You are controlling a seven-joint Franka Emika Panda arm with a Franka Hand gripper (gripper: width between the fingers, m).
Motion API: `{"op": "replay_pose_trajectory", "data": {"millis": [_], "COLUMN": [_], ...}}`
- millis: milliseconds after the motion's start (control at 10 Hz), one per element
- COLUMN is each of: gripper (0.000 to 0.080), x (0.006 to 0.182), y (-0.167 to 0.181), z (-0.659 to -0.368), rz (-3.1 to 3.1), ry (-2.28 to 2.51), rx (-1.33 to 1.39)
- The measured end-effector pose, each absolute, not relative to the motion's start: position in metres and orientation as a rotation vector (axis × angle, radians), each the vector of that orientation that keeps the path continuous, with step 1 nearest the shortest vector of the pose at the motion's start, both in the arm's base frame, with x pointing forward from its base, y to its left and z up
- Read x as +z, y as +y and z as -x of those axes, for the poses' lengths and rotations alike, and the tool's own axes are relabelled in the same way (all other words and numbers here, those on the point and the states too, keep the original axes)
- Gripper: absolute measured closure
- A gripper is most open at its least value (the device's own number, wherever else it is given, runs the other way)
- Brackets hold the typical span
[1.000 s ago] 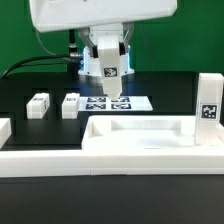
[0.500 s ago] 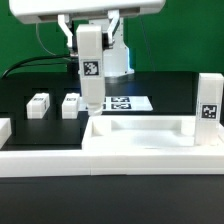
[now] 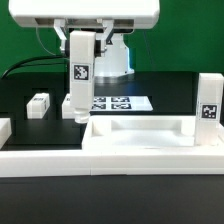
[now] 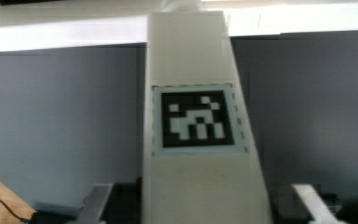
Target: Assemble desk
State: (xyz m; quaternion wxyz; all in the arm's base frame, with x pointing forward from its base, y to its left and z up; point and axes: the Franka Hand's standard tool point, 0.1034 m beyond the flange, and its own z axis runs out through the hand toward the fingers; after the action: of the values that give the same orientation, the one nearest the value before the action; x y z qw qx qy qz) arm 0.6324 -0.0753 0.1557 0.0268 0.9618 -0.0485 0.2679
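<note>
Between the fingers (image 4: 311, 203) of the pincer (image 4: 206, 205): one white square leg (image 3: 78, 90), gripped near its upper end. Jaws roughly half shut, pressed on two opposite faces of the leg; nothing else held. Black-and-white tag (image 4: 197, 120) on the face toward the wrist camera, squarely in view. Leg hanging upright, no tilt noted in either view.

Lower end of leg hanging well above the bench (image 3: 170, 85), left of middle in the exterior view, just behind the back left corner of the desk top (image 3: 140, 135). Not touching the bench. Close to the top's rim, apparently not against it.

Desk top flat along the front of the bench, rim up. Second leg (image 3: 208, 105) upright near the bench's edge on the exterior view's right, by the top's right end; fitted to the top or only standing beside it, cannot tell. Marker board (image 3: 122, 102) flat at mid-bench, behind the top. Small white block (image 3: 40, 104) toward the left edge, apart from the held leg. White rail (image 3: 40, 165) along the very front edge.

Step in hand, as judged: placing of a leg at a corner of the top. For the next move, needed: clearance over the rim, alignment above the corner, leg kept plumb, then a slow descent and seating. Socket not visible, so fine aim uncertain. Risk: foot of leg catching the rim and nudging the top.
</note>
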Motion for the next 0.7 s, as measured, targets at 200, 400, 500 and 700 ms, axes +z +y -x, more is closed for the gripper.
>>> {"op": "replay_pose_trajectory", "data": {"millis": [200,400,500,700], "gripper": [0.0511,0.0511,0.0510,0.0509], "x": [0.150,0.146,0.144,0.139], "y": [-0.072,-0.066,-0.060,-0.057], "z": [-0.628,-0.625,-0.626,-0.627], "rz": [-2.998,-3.025,-3.027,-3.032], "ry": [-0.143,-0.140,-0.132,-0.130], "rx": [0.785,0.749,0.751,0.743]}}
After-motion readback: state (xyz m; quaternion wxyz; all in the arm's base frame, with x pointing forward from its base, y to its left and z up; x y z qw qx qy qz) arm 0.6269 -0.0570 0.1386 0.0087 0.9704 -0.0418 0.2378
